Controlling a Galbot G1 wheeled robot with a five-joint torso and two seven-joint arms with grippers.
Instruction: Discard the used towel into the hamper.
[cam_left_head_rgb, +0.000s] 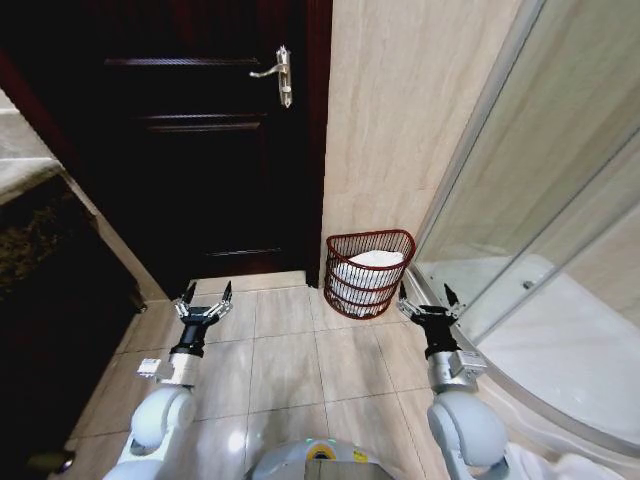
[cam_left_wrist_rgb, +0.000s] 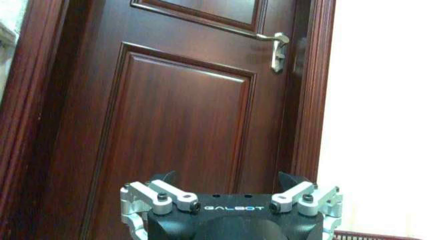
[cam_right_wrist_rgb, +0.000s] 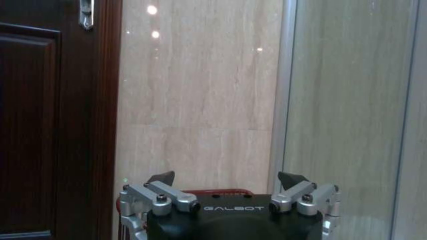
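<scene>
The hamper (cam_left_head_rgb: 369, 273) is a small reddish-brown wire basket standing on the tiled floor against the beige wall, beside the dark door. A white towel (cam_left_head_rgb: 372, 266) lies inside it. My left gripper (cam_left_head_rgb: 204, 297) hangs open and empty over the floor tiles, well to the hamper's left. My right gripper (cam_left_head_rgb: 428, 299) is open and empty too, just right of the hamper and near the shower's edge. In the right wrist view the hamper's rim (cam_right_wrist_rgb: 220, 192) peeks up behind my right gripper (cam_right_wrist_rgb: 227, 179). The left wrist view has my left gripper (cam_left_wrist_rgb: 228, 179) facing the door.
A dark wooden door (cam_left_head_rgb: 215, 150) with a metal handle (cam_left_head_rgb: 279, 72) stands shut ahead. A glass shower enclosure (cam_left_head_rgb: 540, 260) with a curved base fills the right side. A dark counter (cam_left_head_rgb: 40, 270) runs along the left. Beige floor tiles (cam_left_head_rgb: 290, 355) lie open between my arms.
</scene>
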